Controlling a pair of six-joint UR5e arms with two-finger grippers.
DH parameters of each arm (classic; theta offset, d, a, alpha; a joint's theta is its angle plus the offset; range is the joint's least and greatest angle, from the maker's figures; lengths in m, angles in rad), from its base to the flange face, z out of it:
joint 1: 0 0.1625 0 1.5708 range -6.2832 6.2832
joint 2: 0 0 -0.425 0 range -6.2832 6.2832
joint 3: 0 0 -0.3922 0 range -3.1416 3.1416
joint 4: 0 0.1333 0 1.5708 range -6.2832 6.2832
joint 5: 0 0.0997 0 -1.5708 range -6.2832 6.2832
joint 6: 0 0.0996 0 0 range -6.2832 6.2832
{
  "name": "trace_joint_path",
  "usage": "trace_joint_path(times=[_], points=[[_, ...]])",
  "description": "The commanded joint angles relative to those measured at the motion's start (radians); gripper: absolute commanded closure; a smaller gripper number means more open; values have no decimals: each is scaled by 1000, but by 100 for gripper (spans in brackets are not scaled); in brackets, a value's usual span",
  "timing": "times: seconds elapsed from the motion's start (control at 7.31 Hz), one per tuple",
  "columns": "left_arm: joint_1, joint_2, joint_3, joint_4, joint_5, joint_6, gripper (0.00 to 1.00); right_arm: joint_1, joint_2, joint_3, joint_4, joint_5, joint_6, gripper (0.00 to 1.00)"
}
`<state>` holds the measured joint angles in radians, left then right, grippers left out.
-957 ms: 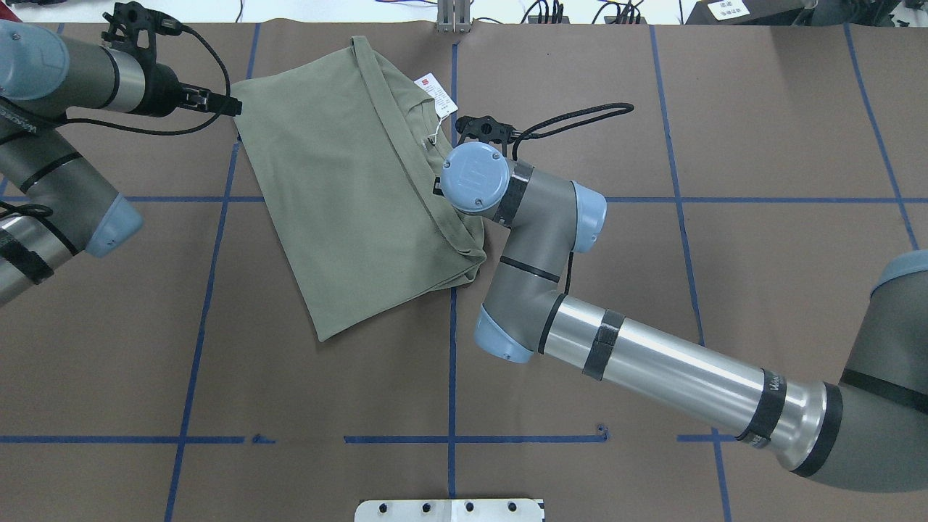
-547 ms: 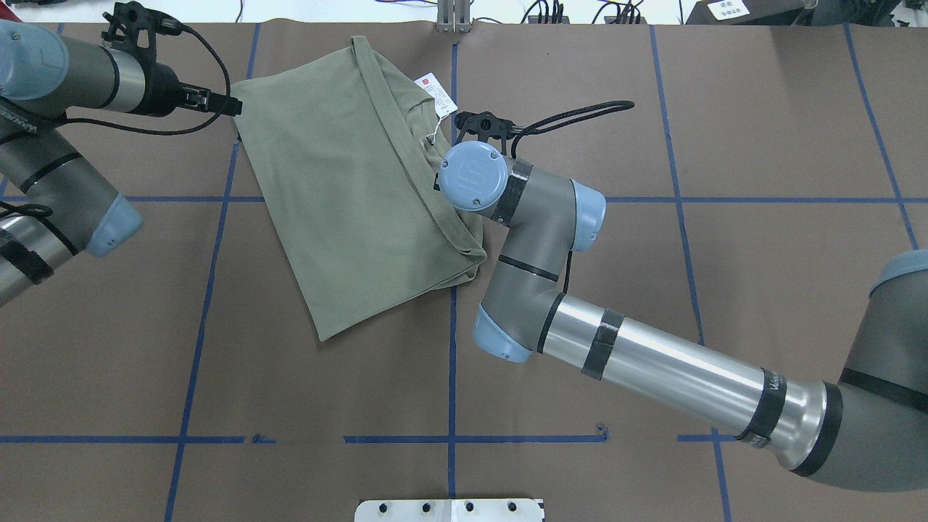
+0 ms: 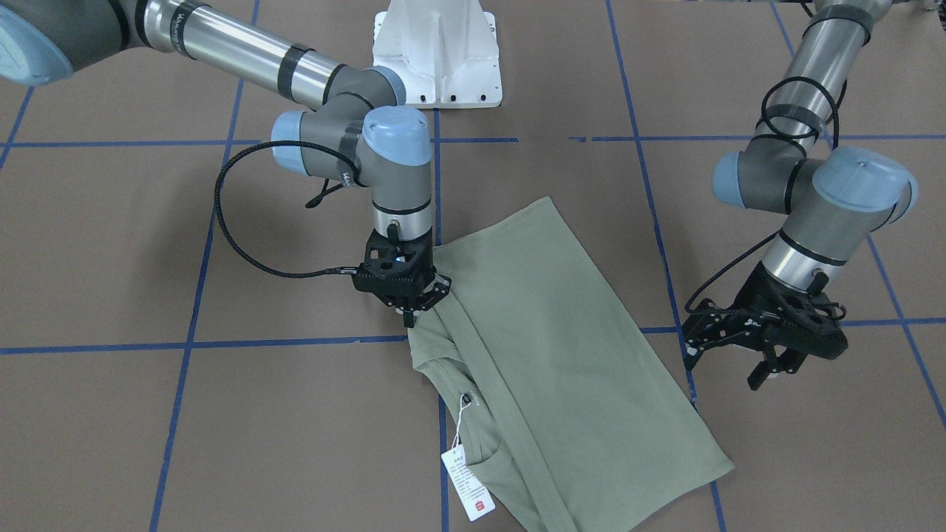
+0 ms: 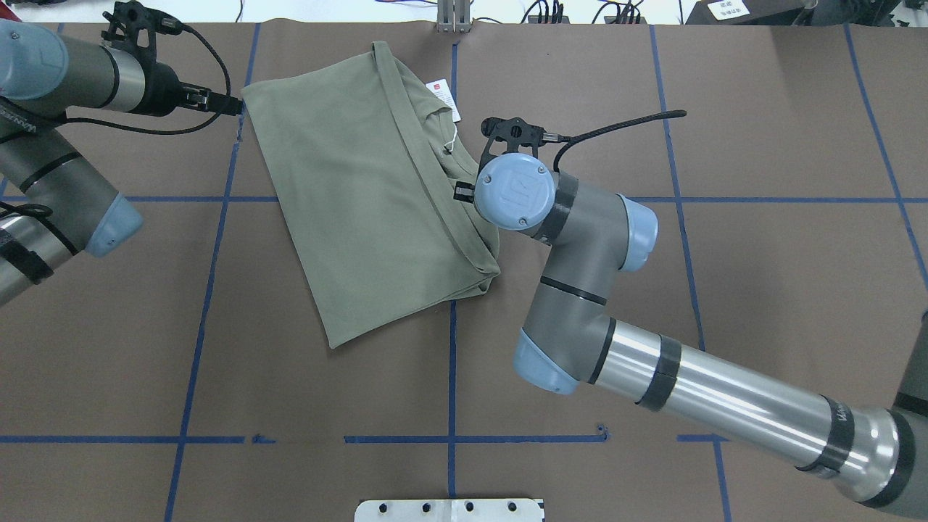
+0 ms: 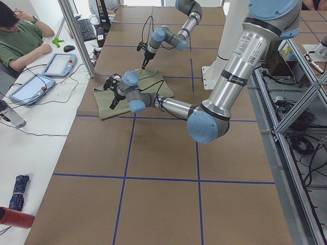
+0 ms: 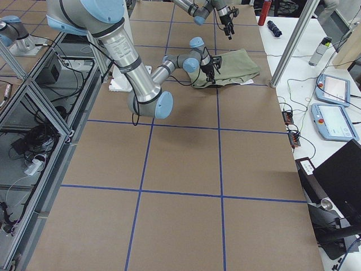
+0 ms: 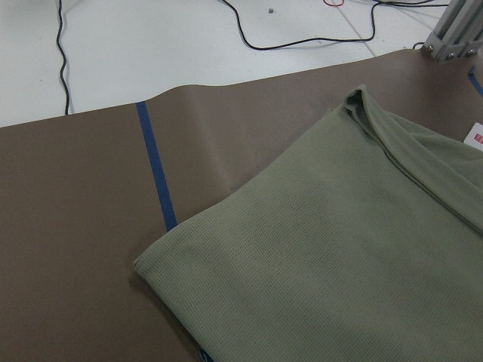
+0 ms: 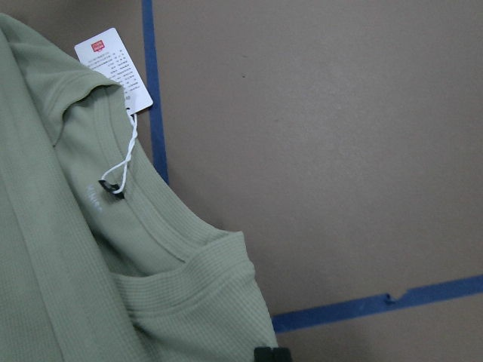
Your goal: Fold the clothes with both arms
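Observation:
The olive-green shirt (image 4: 362, 196) lies folded in a slanted oblong on the brown table, collar and white hang tag (image 4: 444, 98) toward the far middle. My right gripper (image 3: 408, 318) points down at a slant at the shirt's (image 3: 562, 355) folded edge near the collar and is shut on the cloth; the right wrist view shows its dark fingertips (image 8: 272, 354) at that edge, with the tag (image 8: 113, 68) above. In the overhead view the right wrist hides this gripper. My left gripper (image 3: 739, 362) hovers open beside the shirt's far corner, holding nothing.
The white pedestal base (image 3: 436, 52) stands at the robot's side of the table. Blue tape lines (image 4: 452, 377) grid the brown cover. An aluminium post (image 4: 453, 18) and cables sit at the far edge. A person (image 5: 20, 41) sits at a side desk with tablets.
My right arm has moved to the right and dragged the shirt that way with it. The left arm has stayed where it was.

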<state>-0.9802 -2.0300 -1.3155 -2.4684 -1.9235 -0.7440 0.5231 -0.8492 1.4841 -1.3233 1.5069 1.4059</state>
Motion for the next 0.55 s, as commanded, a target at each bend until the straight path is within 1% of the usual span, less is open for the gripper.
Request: trace_joint_path(times=[0.0, 0.14, 0.27, 0.41], points=[[0, -1, -1, 0, -2, 0, 0, -14, -79, 90, -19, -7, 1, 100], [0, -1, -4, -1, -2, 0, 0, -38, -106, 125, -20, -34, 1, 100], [0, -1, -4, 0, -2, 0, 0, -73, -185, 240, -42, -60, 7, 100], [0, -1, -1, 0, -2, 0, 0, -113, -259, 372, -135, -74, 13, 100]])
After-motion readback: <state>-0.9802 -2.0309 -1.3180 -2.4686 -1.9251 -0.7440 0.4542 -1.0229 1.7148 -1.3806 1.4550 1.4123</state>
